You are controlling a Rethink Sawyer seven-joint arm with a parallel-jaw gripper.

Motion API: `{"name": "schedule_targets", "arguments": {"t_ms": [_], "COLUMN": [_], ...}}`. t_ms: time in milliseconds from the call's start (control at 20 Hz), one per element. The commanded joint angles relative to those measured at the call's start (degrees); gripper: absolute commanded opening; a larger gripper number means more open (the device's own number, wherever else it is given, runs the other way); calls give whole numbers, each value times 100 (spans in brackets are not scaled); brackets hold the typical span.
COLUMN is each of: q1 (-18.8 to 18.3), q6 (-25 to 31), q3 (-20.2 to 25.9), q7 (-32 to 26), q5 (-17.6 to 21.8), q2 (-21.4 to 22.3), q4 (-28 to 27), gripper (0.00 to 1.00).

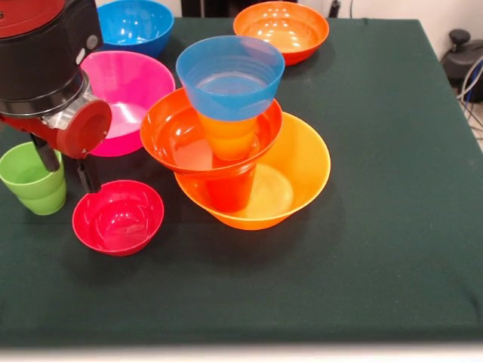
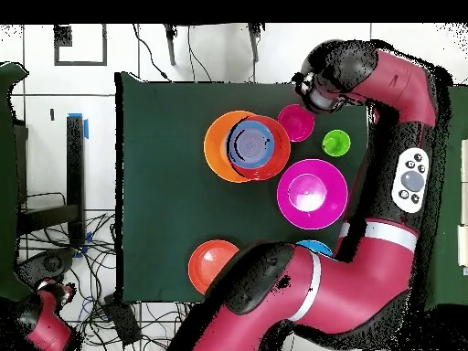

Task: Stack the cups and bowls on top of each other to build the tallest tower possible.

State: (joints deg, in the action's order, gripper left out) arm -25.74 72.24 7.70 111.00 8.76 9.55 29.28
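The tower stands mid-table: a wide orange bowl (image 1: pixel 302 170) (image 2: pixel 216 146) holds a red-orange cup (image 1: pixel 226 192). On that sit a red-orange bowl (image 1: pixel 170 136), an orange cup (image 1: pixel 228 137) and a blue bowl (image 1: pixel 230 75) (image 2: pixel 249 144) on top. My gripper (image 1: pixel 68 166) is at the left, well above the table, open and empty. It is between the light green cup (image 1: pixel 34 179) (image 2: pixel 335 143) and the small crimson bowl (image 1: pixel 118 216) (image 2: pixel 295 122). In the overhead view much of my arm shows.
A wide pink bowl (image 1: pixel 132 87) (image 2: pixel 312 192) sits behind the gripper, partly hidden by my wrist. A second blue bowl (image 1: pixel 136 23) (image 2: pixel 315 246) and an orange bowl (image 1: pixel 281 29) (image 2: pixel 213 265) stand at the far edge. Cables lie off the table's right side (image 1: pixel 468 68).
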Motion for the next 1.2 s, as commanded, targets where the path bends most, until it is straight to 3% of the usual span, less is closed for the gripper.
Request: {"name": "schedule_targets", "arguments": {"t_ms": [50,250,600,1200], "q1": [3,-4,-60,-279], "q6": [52,-337,-525,-556], "q3": [171,167,63,-4], "q7": [-1541,-1427,-1190,-1436], "q5": [311,281,327,501], "q2": [40,89,196,238], "q4": [895,1173,1586,1666], "gripper": [100,100,100,100]}}
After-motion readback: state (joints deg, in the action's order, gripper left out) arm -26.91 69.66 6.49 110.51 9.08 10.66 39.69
